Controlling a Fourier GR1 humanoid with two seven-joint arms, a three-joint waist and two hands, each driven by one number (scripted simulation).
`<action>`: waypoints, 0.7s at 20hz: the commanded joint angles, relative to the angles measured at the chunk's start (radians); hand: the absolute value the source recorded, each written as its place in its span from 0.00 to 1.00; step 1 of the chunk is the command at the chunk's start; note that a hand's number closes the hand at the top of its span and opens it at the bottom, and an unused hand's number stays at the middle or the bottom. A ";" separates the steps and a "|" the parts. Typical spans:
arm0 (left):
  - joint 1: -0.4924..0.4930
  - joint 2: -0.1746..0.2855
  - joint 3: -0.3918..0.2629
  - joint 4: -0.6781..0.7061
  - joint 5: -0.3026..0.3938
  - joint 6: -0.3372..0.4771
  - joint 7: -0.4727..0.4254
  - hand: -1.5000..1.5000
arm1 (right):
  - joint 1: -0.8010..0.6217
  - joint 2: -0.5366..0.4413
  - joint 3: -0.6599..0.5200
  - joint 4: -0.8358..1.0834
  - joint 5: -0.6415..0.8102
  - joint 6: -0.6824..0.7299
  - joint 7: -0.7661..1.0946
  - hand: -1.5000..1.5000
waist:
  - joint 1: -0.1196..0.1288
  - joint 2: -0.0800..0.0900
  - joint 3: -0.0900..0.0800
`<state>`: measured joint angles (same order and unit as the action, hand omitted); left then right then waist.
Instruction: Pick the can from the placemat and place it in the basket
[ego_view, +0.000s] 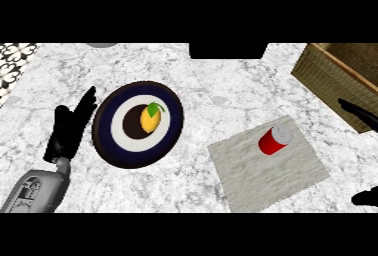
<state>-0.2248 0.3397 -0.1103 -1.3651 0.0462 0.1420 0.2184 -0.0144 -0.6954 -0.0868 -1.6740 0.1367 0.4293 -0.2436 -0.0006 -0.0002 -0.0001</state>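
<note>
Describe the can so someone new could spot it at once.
On the marble counter, right of the dark-rimmed plate, lies a pale grey placemat. The can sits on its upper half, lower left of the wicker basket. It is the only red thing there, with a silver top.

Basket (325, 75) and right hand (362, 116) cut by right edge.

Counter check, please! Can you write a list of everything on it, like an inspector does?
Surface: marbled counter, no spills seen.
Job's things: red can on the grey placemat, nothing touching it; wicker basket at the far right.
Clutter: plate holding a yellow fruit.
Hands: left hand open, resting left of the plate; right hand open at the right edge, apart from the can.
Cables: nothing seen.
Surroundings: patterned tiles far left; dark block at the back.
</note>
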 joint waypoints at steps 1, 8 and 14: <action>0.062 -0.023 -0.014 -0.068 -0.030 0.004 0.010 0.50 | -0.034 0.121 0.093 -0.022 0.096 -0.056 0.071 0.00 | 0.006 -0.001 0.000; 0.040 -0.055 0.020 -0.063 -0.058 -0.036 0.032 0.50 | -0.142 0.163 0.073 0.271 0.224 -0.043 -0.126 0.00 | 0.008 0.001 0.001; -0.043 -0.041 0.106 0.022 -0.057 -0.100 0.020 0.50 | -0.221 0.267 0.091 0.252 0.284 -0.063 -0.030 0.00 | 0.003 0.001 0.000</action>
<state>-0.2262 0.2947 -0.0366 -1.3786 -0.0106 0.0725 0.2338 -0.1603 -0.4906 -0.0186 -1.4752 0.3713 0.3927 -0.2982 0.0021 0.0004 0.0002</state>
